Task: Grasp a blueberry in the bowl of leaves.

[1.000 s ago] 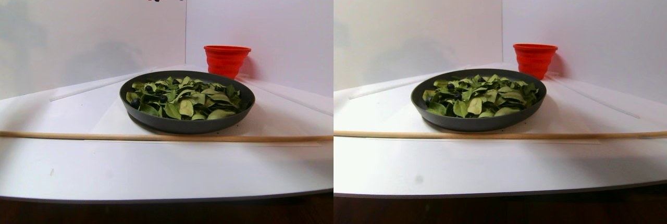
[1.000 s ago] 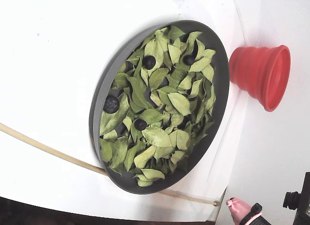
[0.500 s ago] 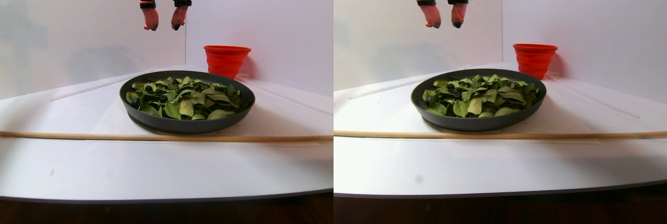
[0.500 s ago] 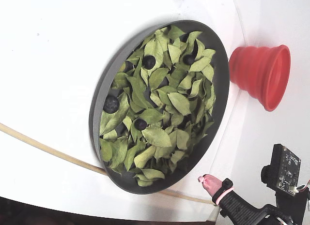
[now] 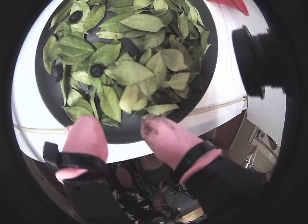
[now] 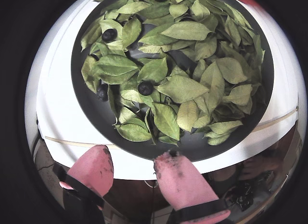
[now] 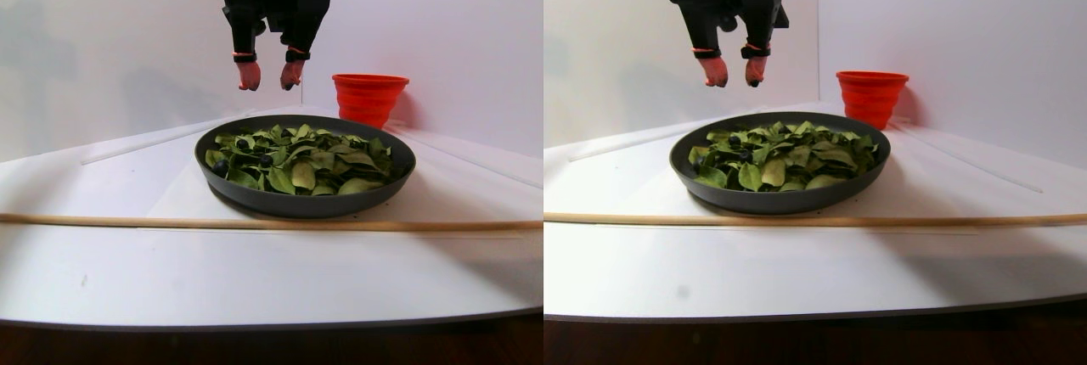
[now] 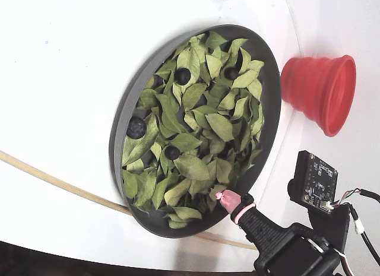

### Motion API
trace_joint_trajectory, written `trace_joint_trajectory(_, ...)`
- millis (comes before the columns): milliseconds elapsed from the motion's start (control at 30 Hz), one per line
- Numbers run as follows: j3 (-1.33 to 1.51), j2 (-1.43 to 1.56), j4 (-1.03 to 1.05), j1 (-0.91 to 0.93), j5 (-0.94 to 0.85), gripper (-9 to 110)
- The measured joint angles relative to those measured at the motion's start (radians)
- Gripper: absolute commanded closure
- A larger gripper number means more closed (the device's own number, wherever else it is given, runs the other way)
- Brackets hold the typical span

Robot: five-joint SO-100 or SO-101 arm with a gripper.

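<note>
The dark-grey bowl of leaves [image 8: 119, 133] sits on a white table, heaped with light-green leaves. A small round blueberry [image 8: 172, 152] lies among the leaves near the middle; it also shows in both wrist views [image 5: 96, 70] [image 6: 145, 87]. Other dark berries [image 8: 136, 127] [image 8: 182, 76] lie further off in the leaves. My gripper [image 8: 224, 197] hangs well above the bowl's rim [image 7: 297, 204], as the stereo pair view [image 7: 269, 76] shows. Its pink-tipped fingers [image 5: 86, 135] stand apart with nothing between them; the gripper [image 5: 118, 123] [image 6: 132, 154] is open over the bowl's near edge.
A red ribbed cup [image 8: 320, 92] [image 7: 369, 98] stands beside the bowl on the far side. A thin wooden strip [image 7: 255, 223] [image 8: 59, 184] runs across the table in front of the bowl. A camera module [image 8: 314, 181] sits on the arm. The table's front edge [image 7: 255, 322] is near.
</note>
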Motion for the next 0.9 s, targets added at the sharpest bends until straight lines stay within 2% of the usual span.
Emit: trace_joint_trajectory(900, -0.074, -0.354, -0.291, -0.023, 0.011, 84)
